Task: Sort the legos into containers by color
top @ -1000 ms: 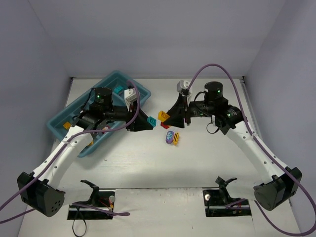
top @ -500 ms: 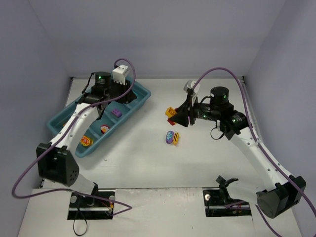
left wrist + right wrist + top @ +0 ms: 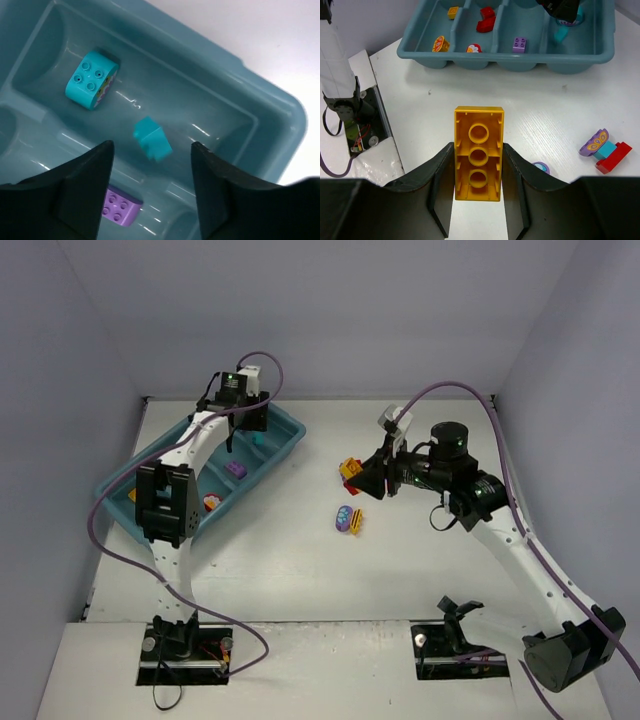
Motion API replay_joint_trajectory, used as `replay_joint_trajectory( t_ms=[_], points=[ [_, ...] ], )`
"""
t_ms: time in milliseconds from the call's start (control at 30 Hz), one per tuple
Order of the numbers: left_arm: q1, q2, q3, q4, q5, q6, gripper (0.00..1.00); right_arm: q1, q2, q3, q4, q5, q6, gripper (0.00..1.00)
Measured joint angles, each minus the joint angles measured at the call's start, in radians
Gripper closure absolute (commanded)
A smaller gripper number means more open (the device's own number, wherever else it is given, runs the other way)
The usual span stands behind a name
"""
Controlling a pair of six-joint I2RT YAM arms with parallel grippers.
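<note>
The teal-blue tray (image 3: 283,453) lies slantwise at the back left. My left gripper (image 3: 152,146) hangs open over its far end compartment. A small teal brick (image 3: 152,140), blurred, is loose below the jaws and touches neither finger. A rounded teal brick (image 3: 91,79) lies in the same compartment, and a purple brick (image 3: 120,206) in the one beside it. My right gripper (image 3: 478,147) is shut on a long orange-yellow brick (image 3: 478,125), underside to the camera, above the table's middle (image 3: 350,469). Other compartments hold red (image 3: 486,20) and orange (image 3: 453,12) pieces.
On the table under and near my right gripper lie a red brick (image 3: 350,486), a purple piece with teal (image 3: 344,518) and a small orange piece (image 3: 358,521). The left arm (image 3: 190,455) stretches along the tray. Purple cables loop over both arms.
My left arm has swung to the tray's far end and its jaws have opened, letting go of the small teal brick. My right gripper has stayed shut on the orange-yellow brick, shifting slightly right.
</note>
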Motion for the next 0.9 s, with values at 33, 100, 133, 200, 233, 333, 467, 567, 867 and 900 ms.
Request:
replay_joint_trajectory(
  t_ms=[33, 100, 133, 200, 233, 333, 467, 567, 867, 900],
  points=[
    [0.004, 0.01, 0.005, -0.004, 0.001, 0.0, 0.37, 0.0, 0.0, 0.0, 0.0, 0.001, 0.003, 1.0],
    [0.01, 0.013, 0.006, -0.008, 0.008, 0.002, 0.35, 0.0, 0.0, 0.0, 0.0, 0.003, 0.006, 1.0],
    [0.011, 0.01, 0.005, -0.008, 0.016, 0.002, 0.34, 0.0, 0.0, 0.0, 0.0, 0.004, 0.006, 1.0],
    [0.015, -0.006, -0.004, -0.003, 0.042, 0.007, 0.34, 0.0, 0.0, 0.0, 0.0, 0.006, 0.006, 1.0],
    [0.016, -0.02, -0.019, 0.002, 0.06, 0.008, 0.33, 0.0, 0.0, 0.0, 0.0, 0.007, 0.006, 1.0],
    [0.017, -0.129, -0.133, 0.021, 0.167, 0.018, 0.34, 0.0, 0.005, 0.0, 0.002, 0.003, 0.006, 1.0],
    [0.011, -0.362, -0.344, 0.094, 0.388, 0.009, 0.34, 0.0, 0.044, 0.016, 0.016, -0.035, 0.009, 1.0],
    [-0.014, -0.535, -0.452, 0.136, 0.546, -0.002, 0.34, 0.0, 0.094, 0.048, 0.035, -0.084, 0.014, 1.0],
    [-0.202, -0.755, -0.564, 0.206, 0.855, -0.032, 0.34, 0.0, 0.176, 0.141, 0.102, -0.286, 0.062, 1.0],
    [-0.213, -0.758, -0.57, 0.207, 0.87, -0.037, 0.34, 0.0, 0.182, 0.153, 0.108, -0.306, 0.067, 1.0]
  ],
)
